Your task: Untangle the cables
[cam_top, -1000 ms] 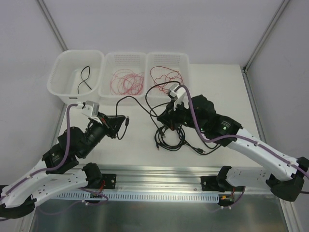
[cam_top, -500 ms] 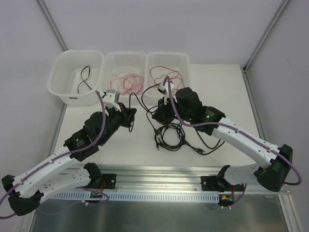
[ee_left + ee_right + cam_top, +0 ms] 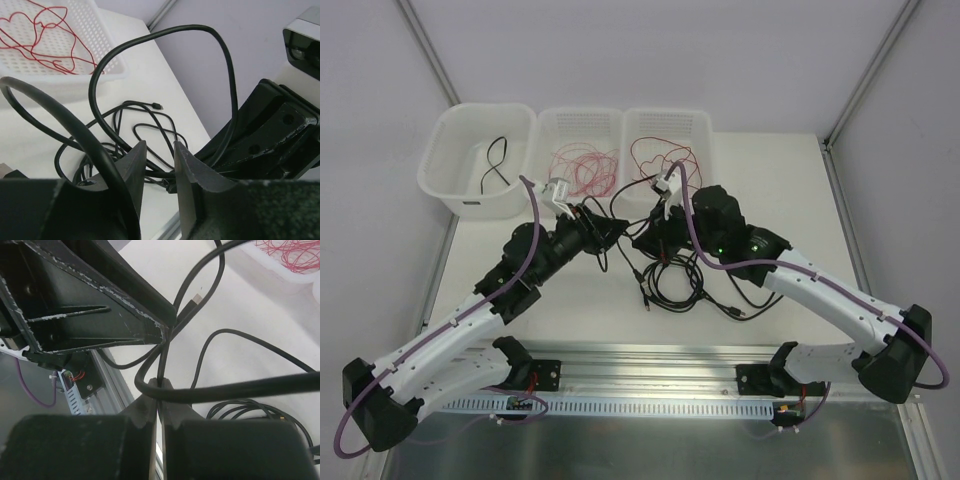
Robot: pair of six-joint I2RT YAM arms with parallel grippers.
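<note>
— At the right gripper (image 3: 159,390), what's happening?
— It's pinching a black cable (image 3: 240,387); the left gripper (image 3: 159,147) is gaping slightly, gripping nothing; the cable is arching toward it; the tangle (image 3: 672,285) is lying nearer the right gripper.

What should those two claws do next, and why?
Probably the left gripper should back off: its jaws stand parted with a black cable between them, while the right gripper pinches a black cable it could then draw out of the tangle.

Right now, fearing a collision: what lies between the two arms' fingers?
A black cable, from right fingers up to left fingers, per right wrist view.
</note>
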